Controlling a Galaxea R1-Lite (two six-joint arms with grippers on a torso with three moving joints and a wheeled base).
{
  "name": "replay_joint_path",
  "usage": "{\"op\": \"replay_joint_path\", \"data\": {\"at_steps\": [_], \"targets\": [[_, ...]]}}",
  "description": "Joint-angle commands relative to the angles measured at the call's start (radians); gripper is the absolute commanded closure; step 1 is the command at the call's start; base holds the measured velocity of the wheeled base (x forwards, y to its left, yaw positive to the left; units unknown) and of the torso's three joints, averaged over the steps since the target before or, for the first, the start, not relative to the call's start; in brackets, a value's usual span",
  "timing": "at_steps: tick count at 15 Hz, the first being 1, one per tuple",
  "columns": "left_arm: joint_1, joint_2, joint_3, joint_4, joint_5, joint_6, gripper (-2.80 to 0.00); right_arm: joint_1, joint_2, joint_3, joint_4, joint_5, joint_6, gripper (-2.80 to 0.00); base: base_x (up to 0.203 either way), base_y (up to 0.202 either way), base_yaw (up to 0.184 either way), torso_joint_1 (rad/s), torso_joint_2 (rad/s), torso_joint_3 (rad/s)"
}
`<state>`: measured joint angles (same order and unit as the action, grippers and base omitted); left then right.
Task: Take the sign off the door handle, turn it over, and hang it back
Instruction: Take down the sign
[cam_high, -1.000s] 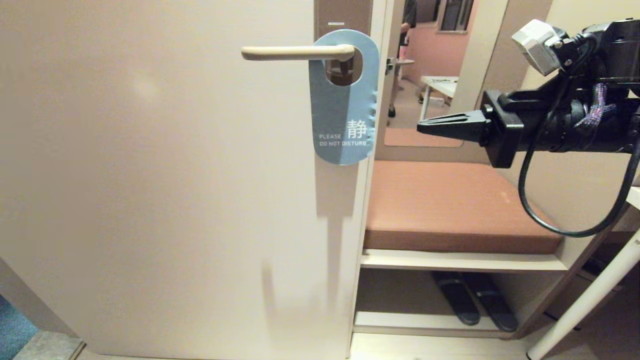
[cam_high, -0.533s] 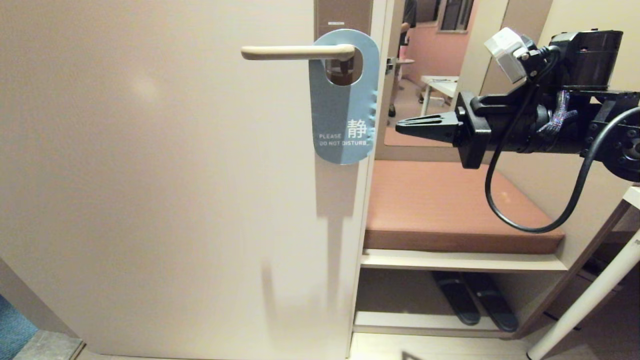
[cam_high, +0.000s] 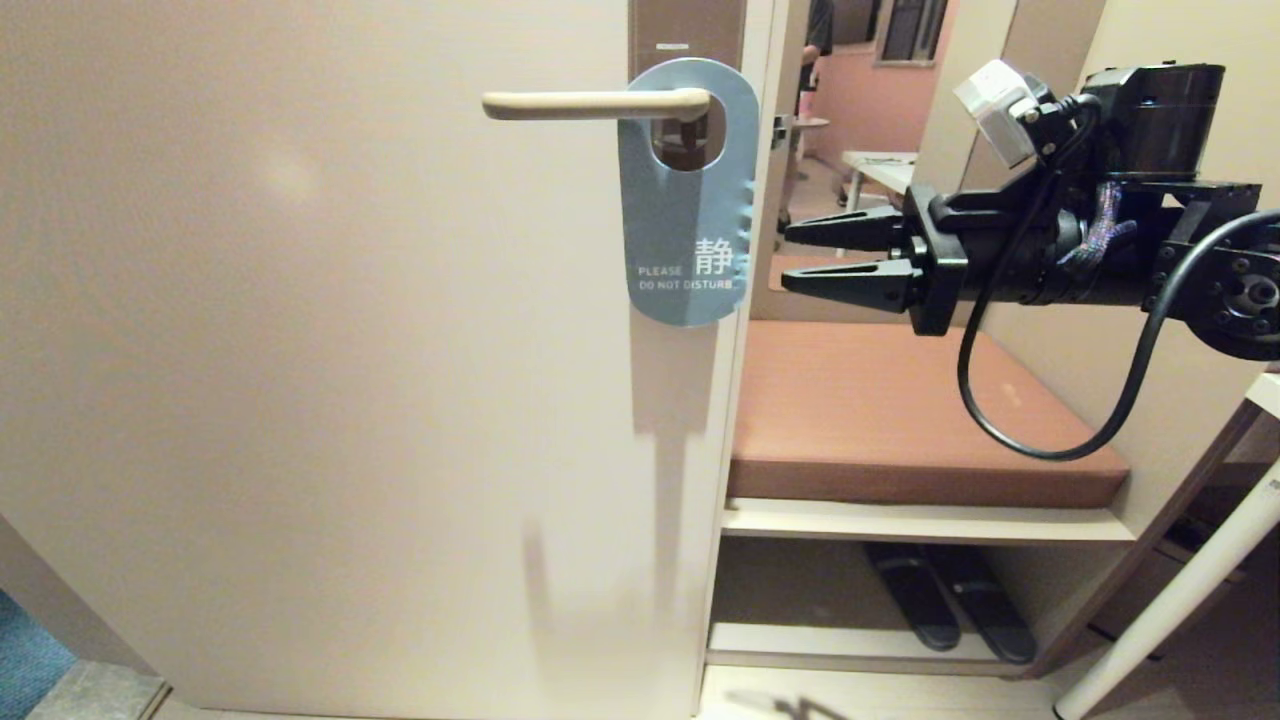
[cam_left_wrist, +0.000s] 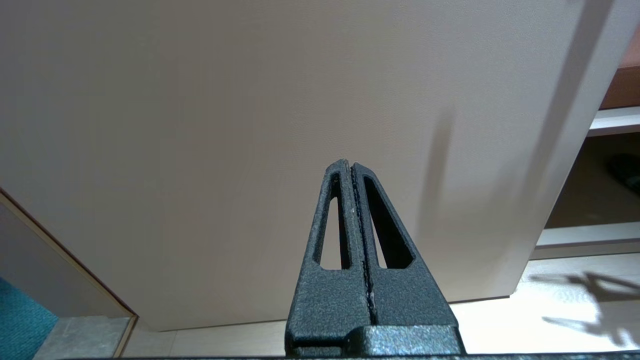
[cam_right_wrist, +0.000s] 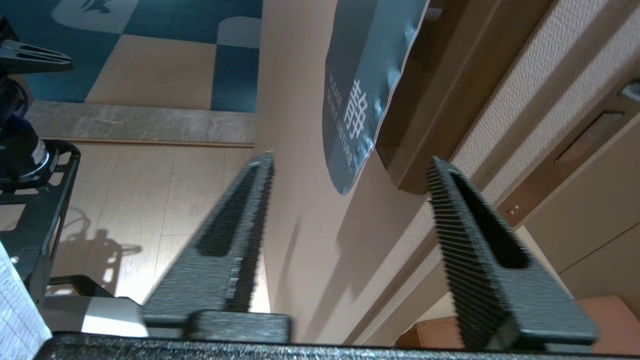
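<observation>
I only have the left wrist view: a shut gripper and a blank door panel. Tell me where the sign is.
Observer: The sign hangs by its oval hole on the door handle, blue "DO NOT DISTURB" side facing out.
Operator: Report the right gripper.
Observer: The right gripper is level with the sign's lower half, just off the door's edge, not touching the sign.
Operator: Give me its jaws.
Observer: Open, one finger above the other in the head view, nothing between them.
Operator: Say what lies behind it.
Observer: A brown cushioned bench with dark slippers on the shelf beneath.
</observation>
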<state>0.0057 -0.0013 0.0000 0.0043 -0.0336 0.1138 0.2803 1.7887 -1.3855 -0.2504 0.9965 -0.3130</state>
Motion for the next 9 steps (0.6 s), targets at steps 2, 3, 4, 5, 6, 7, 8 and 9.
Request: {"op": "replay_joint_path", "data": {"at_steps": [2, 3, 4, 5, 6, 7, 8, 9], "targets": [[0.000, 0.001, 0.000, 0.000, 0.000, 0.001, 0.00, 0.013, 0.001, -0.018, 0.000, 0.016, 0.000, -2.80, 0.000, 0.000, 0.000, 0.000, 0.00, 0.000], [0.000, 0.001, 0.000, 0.000, 0.000, 0.001, 0.00, 0.014, 0.001, -0.021, 0.002, 0.021, 0.000, -2.80, 0.000, 0.000, 0.000, 0.000, 0.00, 0.000], [0.000, 0.001, 0.000, 0.000, 0.000, 0.001, 0.00, 0.016, 0.001, -0.020, 0.002, 0.022, 0.000, -2.80, 0.000, 0.000, 0.000, 0.000, 0.00, 0.000], [0.000, 0.001, 0.000, 0.000, 0.000, 0.001, 0.00, 0.019, 0.001, -0.020, 0.003, 0.024, 0.002, -2.80, 0.000, 0.000, 0.000, 0.000, 0.00, 0.000], [0.000, 0.001, 0.000, 0.000, 0.000, 0.001, 0.00, 0.019, 0.001, -0.020, 0.003, 0.024, 0.002, -2.80, 0.000, 0.000, 0.000, 0.000, 0.00, 0.000], [0.000, 0.001, 0.000, 0.000, 0.000, 0.001, 0.00, 0.020, 0.003, -0.023, 0.003, 0.025, 0.002, -2.80, 0.000, 0.000, 0.000, 0.000, 0.00, 0.000], [0.000, 0.001, 0.000, 0.000, 0.000, 0.001, 0.00, 0.020, 0.003, -0.024, 0.003, 0.035, 0.002, -2.80, 0.000, 0.000, 0.000, 0.000, 0.00, 0.000], [0.000, 0.001, 0.000, 0.000, 0.000, 0.001, 0.00, 0.020, 0.003, -0.024, 0.004, 0.046, 0.003, -2.80, 0.000, 0.000, 0.000, 0.000, 0.00, 0.000]]}}
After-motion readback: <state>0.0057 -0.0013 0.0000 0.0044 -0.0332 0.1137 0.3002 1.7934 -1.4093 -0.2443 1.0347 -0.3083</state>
